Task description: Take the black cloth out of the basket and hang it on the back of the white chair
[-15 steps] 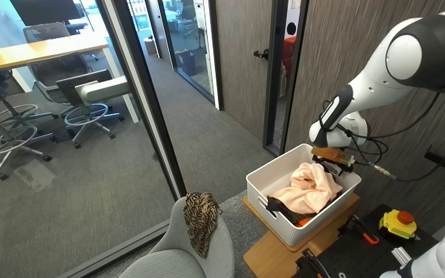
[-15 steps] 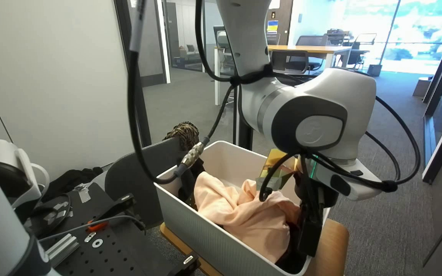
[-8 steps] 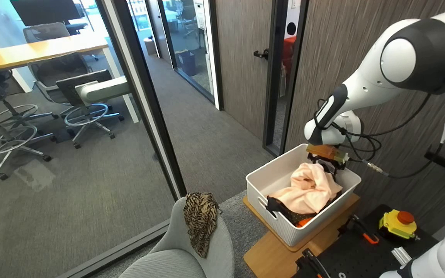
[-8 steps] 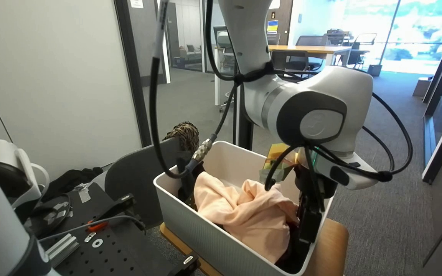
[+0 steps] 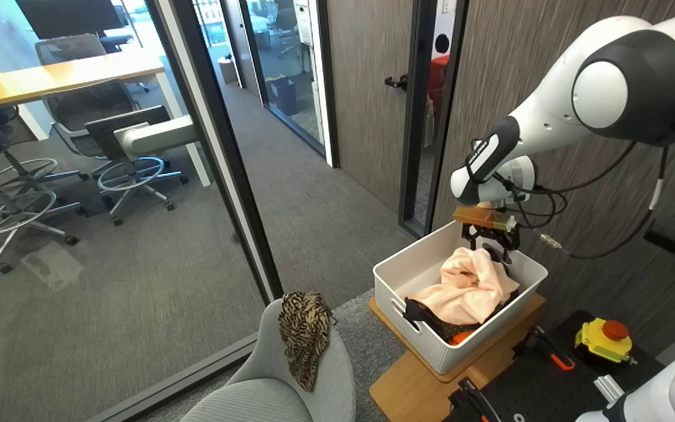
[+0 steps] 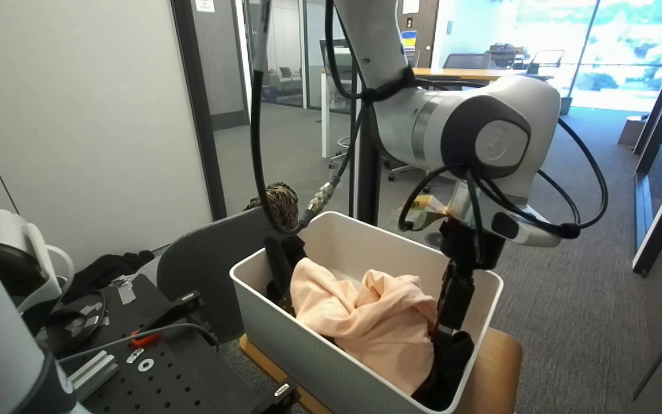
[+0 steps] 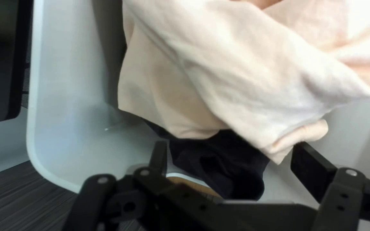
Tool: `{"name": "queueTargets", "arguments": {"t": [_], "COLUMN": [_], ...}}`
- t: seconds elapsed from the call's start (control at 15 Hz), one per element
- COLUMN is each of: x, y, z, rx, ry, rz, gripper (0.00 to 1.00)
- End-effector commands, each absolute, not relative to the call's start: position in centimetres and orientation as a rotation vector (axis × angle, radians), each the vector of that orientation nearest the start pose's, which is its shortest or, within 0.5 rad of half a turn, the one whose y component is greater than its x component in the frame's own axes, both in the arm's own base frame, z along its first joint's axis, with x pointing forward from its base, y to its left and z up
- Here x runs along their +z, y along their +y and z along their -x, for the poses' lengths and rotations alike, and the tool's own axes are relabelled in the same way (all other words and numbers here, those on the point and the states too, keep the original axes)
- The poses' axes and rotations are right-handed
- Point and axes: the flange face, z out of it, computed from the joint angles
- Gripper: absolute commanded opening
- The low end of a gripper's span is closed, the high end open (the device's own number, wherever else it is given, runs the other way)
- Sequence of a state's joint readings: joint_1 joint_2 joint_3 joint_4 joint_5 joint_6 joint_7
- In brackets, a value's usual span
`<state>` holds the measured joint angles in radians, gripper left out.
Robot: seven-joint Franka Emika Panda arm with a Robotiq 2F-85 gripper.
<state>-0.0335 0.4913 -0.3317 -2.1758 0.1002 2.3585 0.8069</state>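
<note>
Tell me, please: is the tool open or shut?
Open: in the wrist view, the tool shows its fingers apart, the black cloth visible between them.

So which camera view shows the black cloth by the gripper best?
The wrist view. There the black cloth appears largest, framed by the open gripper, though partly covered by the peach cloth. Both exterior views show it smaller, at an end of the basket, crowded by the peach cloth and the similarly dark gripper.
</note>
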Motion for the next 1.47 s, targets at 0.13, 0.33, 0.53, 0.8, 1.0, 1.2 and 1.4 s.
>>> {"name": "queueTargets", "arguments": {"t": [0.13,0.33,0.53,0.8,1.0,1.2,1.4], "x": [11.9,10.1,9.1,8.7,8.8,8.9,9.1], "y": [-21.0,-21.4,-21.6,-21.4,-21.3,-21.1,-21.0], "z": [-48.7,-48.5,-48.8,-49.4,-49.9,-50.4,-50.8], "rx": [0.517,0.514,0.507,0.499,0.481,0.456,0.420], "ry": [1.962,1.973,1.971,1.953,1.938,1.925,1.903], "rz": [2.605,2.606,2.618,2.635,2.640,2.646,2.648], "gripper": [1.00,1.00,1.00,0.72,0.49,0.27,0.11]}}
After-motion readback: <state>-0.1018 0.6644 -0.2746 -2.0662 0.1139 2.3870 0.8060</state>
